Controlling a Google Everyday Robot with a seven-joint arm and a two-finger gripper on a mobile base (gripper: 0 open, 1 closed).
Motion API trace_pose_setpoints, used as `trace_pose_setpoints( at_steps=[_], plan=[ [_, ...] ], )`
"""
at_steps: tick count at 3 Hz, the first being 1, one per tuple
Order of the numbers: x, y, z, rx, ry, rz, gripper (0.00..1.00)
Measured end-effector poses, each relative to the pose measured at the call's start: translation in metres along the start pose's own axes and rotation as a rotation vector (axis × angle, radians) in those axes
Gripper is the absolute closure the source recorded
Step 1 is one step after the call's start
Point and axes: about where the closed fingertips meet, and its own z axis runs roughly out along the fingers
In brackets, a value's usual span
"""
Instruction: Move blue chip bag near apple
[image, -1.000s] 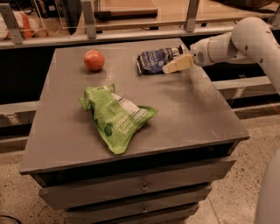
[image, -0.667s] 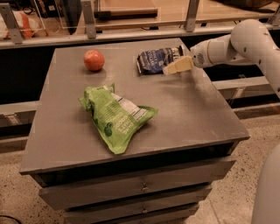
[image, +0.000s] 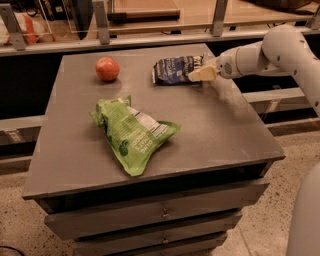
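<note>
The blue chip bag (image: 175, 70) lies flat at the far middle-right of the grey table (image: 225, 130). The apple (image: 107, 68) sits on the table to the bag's left, about a bag's length away. My gripper (image: 201, 74) reaches in from the right on the white arm (image: 260, 52). It is low over the table at the bag's right end and touches it or nearly does.
A larger bright green bag (image: 131, 132) lies crumpled in the middle of the table, nearer the front. The table has drawers (image: 160, 212) below its front edge. A counter rail with posts (image: 150, 35) runs behind the table.
My gripper and the blue chip bag have both shifted slightly to the left, toward the apple. The apple and the green bag have not moved.
</note>
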Motion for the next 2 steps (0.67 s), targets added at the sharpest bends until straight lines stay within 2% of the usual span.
trace_pose_setpoints(
  at_steps=[2],
  plan=[
    [0.0005,0.0121,-0.0031,0.029,0.006,-0.008,0.88]
  ],
)
